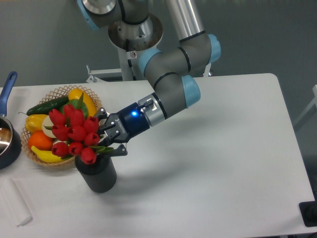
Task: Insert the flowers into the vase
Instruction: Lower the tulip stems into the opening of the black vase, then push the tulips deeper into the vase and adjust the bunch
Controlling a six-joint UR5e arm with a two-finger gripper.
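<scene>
The flowers [74, 133], a tight bunch of red tulip buds with green leaves, lean up and to the left out of the vase [97, 177]. The vase is a short black cylinder standing in front of the basket. The lowest bud sits right at its mouth and the stems are hidden below. My gripper [110, 135] reaches in from the right at bud height, just above the vase rim. Its fingers [118, 150] stand spread wide, one above and one below the leaves. The upper fingertip is partly hidden behind the buds.
A wicker basket [54, 93] of fruit and vegetables stands right behind the flowers and vase. A dark pan with a blue handle [7, 87] is at the left edge. A white block [16, 201] lies at the front left. The arm stretches over the table's middle.
</scene>
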